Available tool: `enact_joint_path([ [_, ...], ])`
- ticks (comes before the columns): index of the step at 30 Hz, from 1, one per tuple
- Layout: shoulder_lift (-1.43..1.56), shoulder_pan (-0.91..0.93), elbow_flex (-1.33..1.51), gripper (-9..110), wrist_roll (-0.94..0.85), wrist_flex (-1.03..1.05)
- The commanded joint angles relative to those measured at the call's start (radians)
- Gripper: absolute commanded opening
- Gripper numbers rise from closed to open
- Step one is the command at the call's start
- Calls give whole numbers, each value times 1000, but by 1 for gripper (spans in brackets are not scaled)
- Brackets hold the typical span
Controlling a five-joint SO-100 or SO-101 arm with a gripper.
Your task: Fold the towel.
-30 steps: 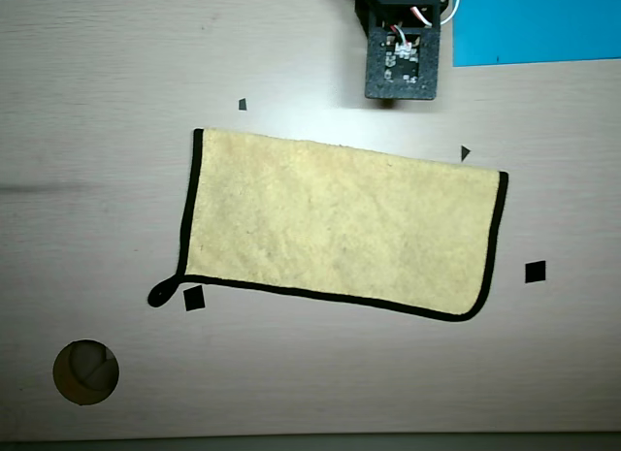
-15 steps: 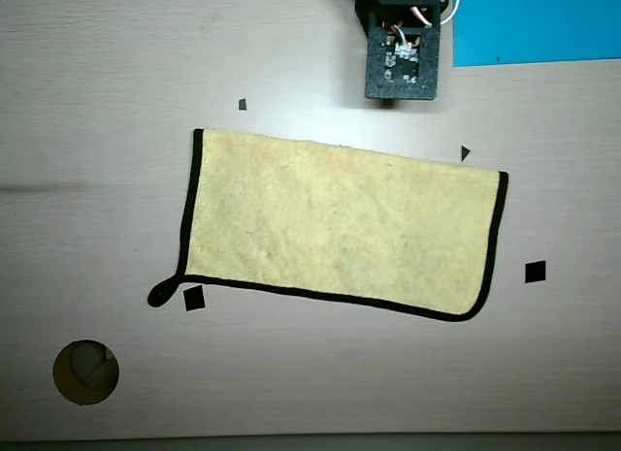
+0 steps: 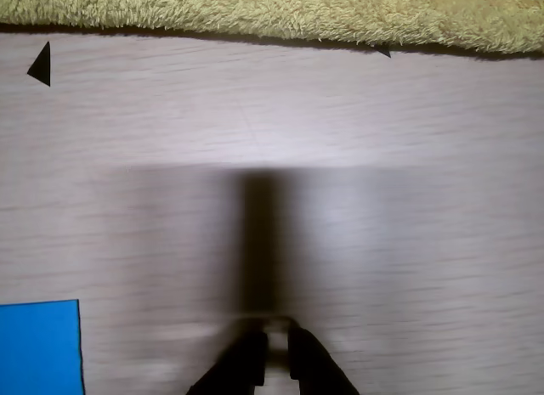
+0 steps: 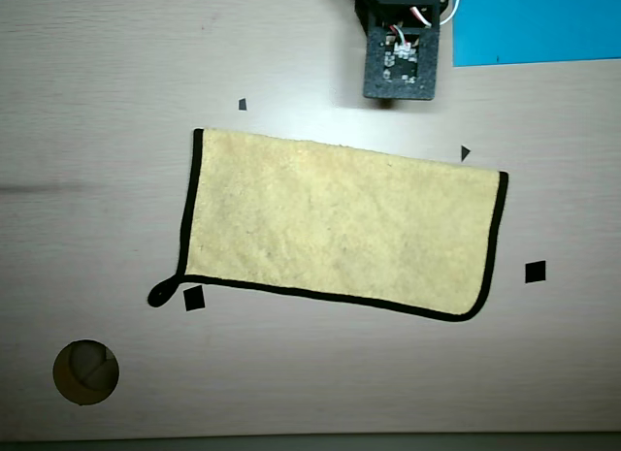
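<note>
The towel (image 4: pixel 340 223) is seen lying flat on the bench (image 4: pixel 97 131) in the overhead view. It is soft, fuzzy and pale yellow. A long shape with four sides is made by it, a bit slanted. A thin black trim is seen along its left, bottom and right sides. A small black loop (image 4: pixel 160 293) sticks out at its lower left corner. The bench is pale wood with faint lines in it. Small black marks, squares (image 4: pixel 193 299) and triangles (image 4: pixel 465 153), are stuck on the bench around the towel. A round hole (image 4: pixel 85 371) is cut in the bench at the lower left. A flat bright blue sheet (image 4: pixel 534 24) is laid at the top right.

In the wrist view, the fuzzy edge of the towel (image 3: pixel 272 13) is seen along the top. The black fingers (image 3: pixel 270 352) are seen at the bottom, blurred, with only a thin gap between them. Nothing is held by them, and the towel is not touched. They are kept well apart from it.
</note>
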Motion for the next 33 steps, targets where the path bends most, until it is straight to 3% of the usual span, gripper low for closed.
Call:
enact_joint_path([
  [1,0,20,40,0,100,-14],
  [9,-353,249,-247,2,468,-130],
  [19,-974,637,-670,17,994,-385],
  [24,-1127,696,-741,20,1118,-538],
  [28,-1250,699,-790,29,1177,-638],
  [33,-1365,676,-830,27,1275,-752],
])
